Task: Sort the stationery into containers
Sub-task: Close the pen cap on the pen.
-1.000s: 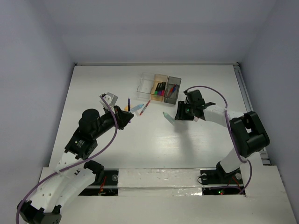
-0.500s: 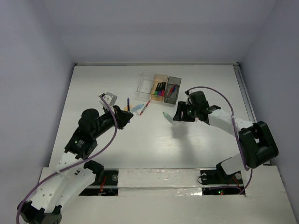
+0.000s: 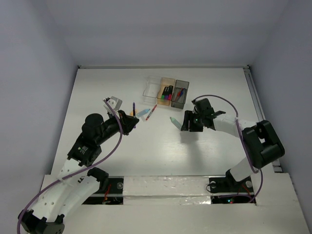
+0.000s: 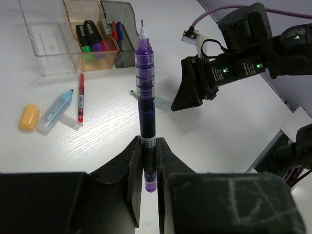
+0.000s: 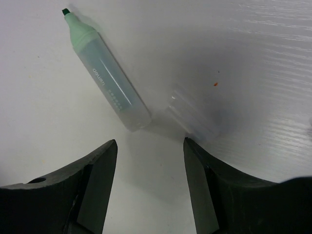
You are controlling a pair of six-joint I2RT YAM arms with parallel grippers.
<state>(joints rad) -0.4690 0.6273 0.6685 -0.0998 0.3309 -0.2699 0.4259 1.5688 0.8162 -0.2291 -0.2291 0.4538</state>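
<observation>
**Left jaws.** Clamped on the lower barrel of a purple pen (image 4: 145, 87). The pen is held upright, tip uppermost, above the table (image 3: 97, 87), left of centre.

**Right jaws.** Held apart and pointed down at the table, right of centre. Nothing is gripped.

**Light-green marker** (image 5: 109, 80). Laid flat on the table just ahead of the right jaws, uncapped, with the dark tip turned away from them. It is not touched by the jaws.

**Clear cap** (image 5: 195, 119). Laid flat just beside the marker's blunt end. Whether the two touch cannot be told.

**Loose stationery, farther out.** Three items are laid flat and close together between the purple pen and the containers:
- an orange piece (image 4: 29, 117) at the left
- a light-blue marker (image 4: 56, 111) just beside it
- a thin red pen (image 4: 80, 97) at the right

**Containers, farthest.** Three boxes are set side by side in a row at the far middle of the table.
- **Clear box** (image 3: 151, 92), at the left. It is empty.
- **Tan-orange box** (image 4: 97, 61), in the middle. Dark-bodied markers with green, purple and pink parts are held in it.
- **Dark grey box** (image 4: 126, 9), at the right. Red and blue pens are held in it.
</observation>
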